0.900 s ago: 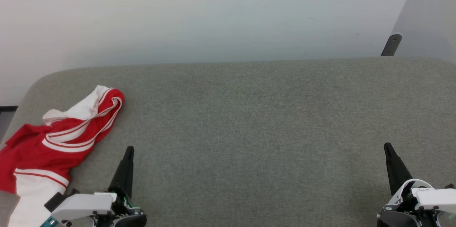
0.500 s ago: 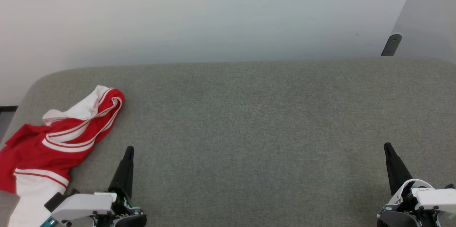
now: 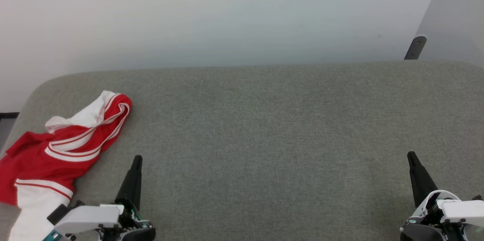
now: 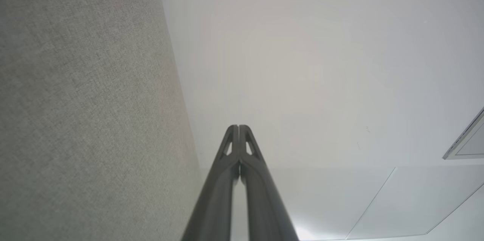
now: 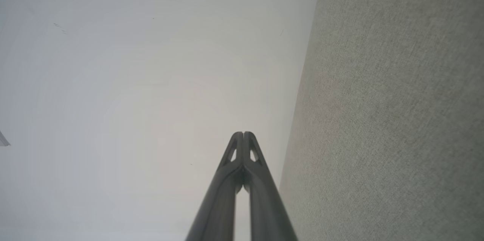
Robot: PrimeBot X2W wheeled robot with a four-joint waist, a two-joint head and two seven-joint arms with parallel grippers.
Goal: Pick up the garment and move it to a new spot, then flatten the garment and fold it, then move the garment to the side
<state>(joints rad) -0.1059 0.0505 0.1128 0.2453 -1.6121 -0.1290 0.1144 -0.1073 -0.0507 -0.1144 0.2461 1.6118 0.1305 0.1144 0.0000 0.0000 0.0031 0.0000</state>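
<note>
Soft, limp-looking garment (image 3: 56,150) at the surface's (image 3: 264,139) left edge: pinch its striped fold; left gripper (image 3: 137,159), right gripper (image 3: 411,155) jaws closed.

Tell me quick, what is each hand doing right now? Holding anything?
Left hand: closed, holding nothing.
Right hand: closed, holding nothing.

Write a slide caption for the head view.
Crumpled garment on the grey surface, far left; left gripper and right gripper shut.

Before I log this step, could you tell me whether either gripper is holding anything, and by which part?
Nothing is held: the left gripper and right gripper are shut on nothing; the shirt lies loose.
</note>
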